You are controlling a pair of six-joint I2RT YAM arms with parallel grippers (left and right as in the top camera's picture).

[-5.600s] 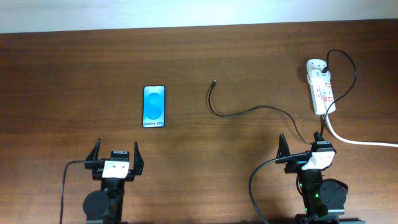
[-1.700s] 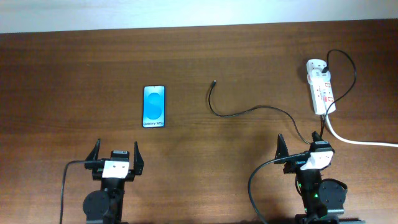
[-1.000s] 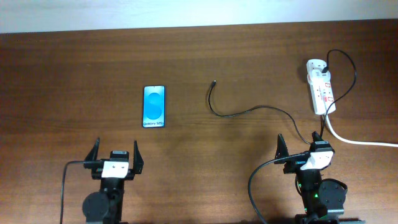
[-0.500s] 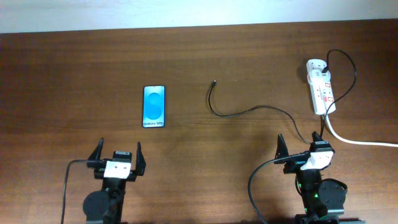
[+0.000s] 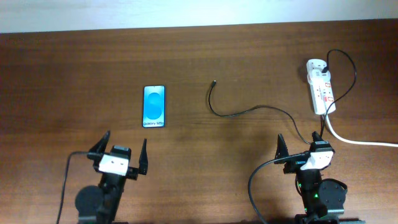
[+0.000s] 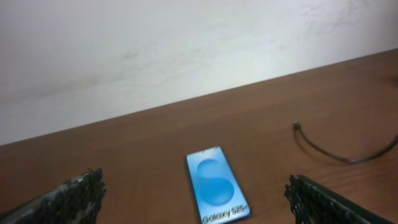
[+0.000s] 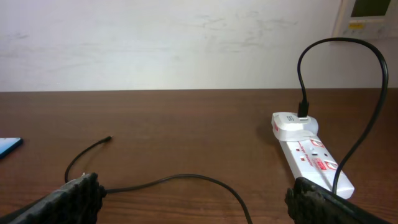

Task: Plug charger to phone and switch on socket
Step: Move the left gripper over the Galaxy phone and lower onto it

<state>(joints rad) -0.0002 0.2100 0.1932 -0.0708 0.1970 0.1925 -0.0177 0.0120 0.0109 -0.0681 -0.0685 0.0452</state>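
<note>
Right, both sets of jaws are spread wide and empty: left gripper (image 5: 125, 138) sits at the near edge facing the phone (image 5: 154, 106), right gripper (image 5: 301, 140) at the near right. The phone lies flat, screen up, its text end toward me and well apart from both. The charger (image 5: 219, 114) snakes across the table (image 5: 74, 68), and its plug tip (image 5: 214, 81) rests loose to the right of the phone. Its other run passes just beside the right gripper, so I reckon that arm could snag it on the way out and drag the tip. The tip is tiny, so a bad pinch angle likely means a missed port. The phone may also skid on the smooth wood if it isn't braced. The socket (image 5: 320, 90) is far right with its white cord (image 5: 354, 140) trailing off, and I can't tell its switch position. No containers here, only the strip holding a black plug (image 7: 303, 107) at its far end.
</note>
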